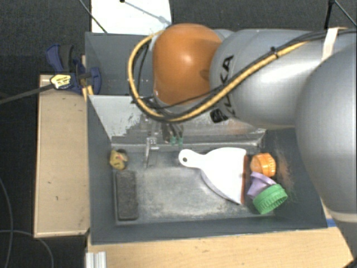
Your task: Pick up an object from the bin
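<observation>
Grey metal bin (pixel 173 200) on a pale bench, dark floor around it; scuffed bare floor in the bin's middle. Arm (pixel 290 77) comes in from view right, orange wrist cover (pixel 181 63) hanging over the bin's far slope. Fingers (pixel 149 151) low against that far wall. As far as can be made out they stand apart with nothing between them: wide, not holding. Nearest thing: a white flat scoop (pixel 223 175), its rounded handle end just to view right of the fingers and slightly nearer the camera, blade fanning away toward the arm's side. Beyond the blade, well off from the fingers, a small huddle against the wall: orange ribbed cap (pixel 264 164), purple piece (pixel 256 184), green ribbed cap (pixel 271 199), touching one another and the scoop's edge. To view left of the fingers, a small yellow lump (pixel 117 159), and below it a dark grey block (pixel 126 194) lying along the left wall. Judgement: nothing picked yet; the loose things sit pushed to the walls. The scoop handle looks the readiest target, being clear on both sides.
</observation>
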### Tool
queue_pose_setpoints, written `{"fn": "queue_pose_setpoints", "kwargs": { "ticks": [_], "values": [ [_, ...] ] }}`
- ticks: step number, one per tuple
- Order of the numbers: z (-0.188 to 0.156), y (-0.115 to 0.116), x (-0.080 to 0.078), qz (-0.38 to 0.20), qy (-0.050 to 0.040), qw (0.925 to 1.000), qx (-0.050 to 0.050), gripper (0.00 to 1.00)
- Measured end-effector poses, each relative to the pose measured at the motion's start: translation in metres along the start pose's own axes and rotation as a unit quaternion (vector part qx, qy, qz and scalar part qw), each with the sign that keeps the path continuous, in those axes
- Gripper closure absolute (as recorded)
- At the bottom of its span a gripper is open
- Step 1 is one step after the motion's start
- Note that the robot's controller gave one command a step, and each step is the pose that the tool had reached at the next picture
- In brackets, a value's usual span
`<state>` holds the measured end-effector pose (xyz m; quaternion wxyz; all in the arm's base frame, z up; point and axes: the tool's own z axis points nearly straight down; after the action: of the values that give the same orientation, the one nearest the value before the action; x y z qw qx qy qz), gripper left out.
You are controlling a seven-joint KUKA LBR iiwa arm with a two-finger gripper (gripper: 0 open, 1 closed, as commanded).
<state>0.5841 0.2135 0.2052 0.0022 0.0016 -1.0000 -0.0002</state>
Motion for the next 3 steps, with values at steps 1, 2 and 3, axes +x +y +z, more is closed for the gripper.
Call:
{"fn": "queue_pose_setpoints", "kwargs": {
  "ticks": [1,2,3],
  "values": [
    [-0.005,-0.001,-0.002,0.002,-0.0038,1.0000,-0.001,0.00],
    [-0.008,-0.025,0.003,-0.050,-0.0028,0.9987,-0.001,0.00],
    [0.020,-0.058,-0.002,-0.072,-0.0055,0.9974,0.001,0.00]
  ]
}}
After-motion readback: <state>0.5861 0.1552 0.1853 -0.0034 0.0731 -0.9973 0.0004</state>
